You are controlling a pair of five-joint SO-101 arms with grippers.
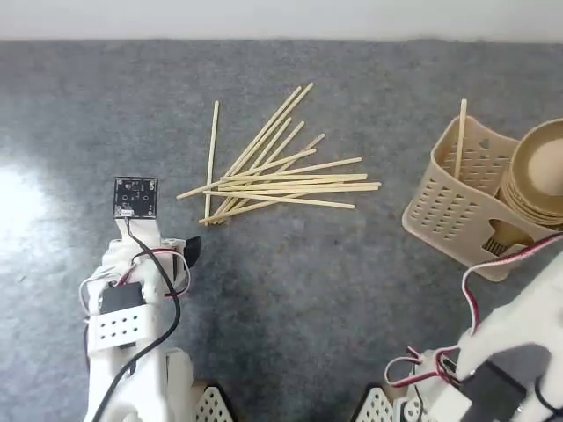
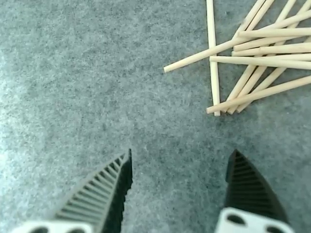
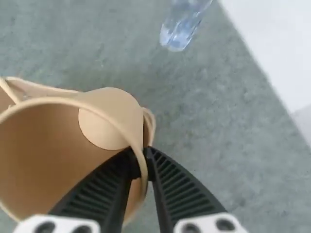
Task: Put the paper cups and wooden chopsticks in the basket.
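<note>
My left gripper [image 2: 182,155] gapes wide over the carpet [image 2: 73,73] beside the chopsticks [image 1: 281,180], heaped upper centre; my right gripper [image 3: 140,154] pinches a paper cup [image 3: 58,160] by its rim at the basket [image 1: 449,207], right edge.

The left gripper [image 2: 182,152] hangs just above a grey carpet-like mat [image 2: 82,87], its two black ridged jaws spread wide with bare mat between them. Ahead of it and off to one side lies a loose heap of wooden chopsticks [image 2: 272,47], their ends fanned out and one stick crossing several others.
</note>
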